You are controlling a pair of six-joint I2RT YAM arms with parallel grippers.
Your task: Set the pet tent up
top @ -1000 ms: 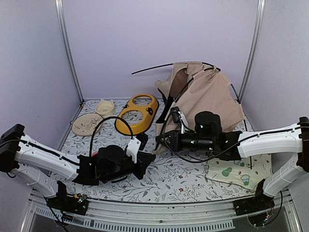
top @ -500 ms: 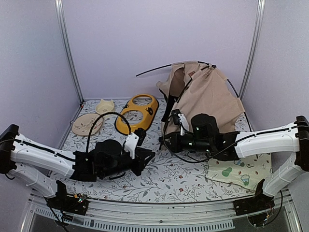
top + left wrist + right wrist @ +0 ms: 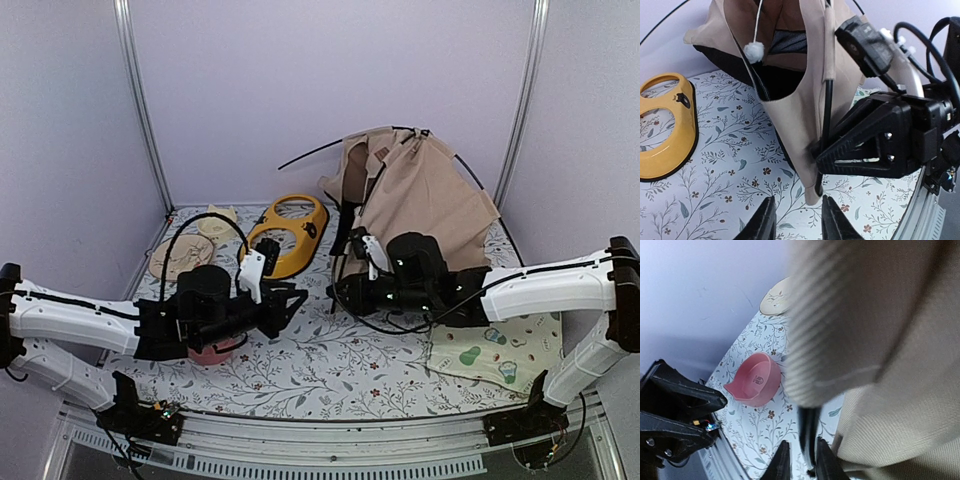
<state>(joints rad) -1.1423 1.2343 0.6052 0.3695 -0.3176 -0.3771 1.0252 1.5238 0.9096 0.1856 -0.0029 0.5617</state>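
The tan pet tent [image 3: 425, 195] stands at the back right, its thin black poles arching over it. My right gripper [image 3: 338, 290] is at the tent's front left corner, opening around a black tent pole [image 3: 807, 437]; the left wrist view shows the pole [image 3: 826, 112] running down into it. My left gripper [image 3: 290, 298] is open and empty, well above the table, just left of the right gripper. In the left wrist view its fingertips [image 3: 765, 220] flank the hanging fabric corner [image 3: 812, 187] without touching it. A white pom-pom [image 3: 754, 50] dangles in the tent opening.
A yellow double-bowl feeder [image 3: 285, 235] lies left of the tent. A cream bowl [image 3: 215, 220] and a plate [image 3: 180, 256] sit at the back left. A pink bowl [image 3: 212, 350] lies under my left arm. A cream mat with green prints [image 3: 495, 350] lies at the right.
My left arm has drawn back to the left, uncovering the pink bowl. The right gripper has stayed nearly in place, and the tent has shifted only a little.
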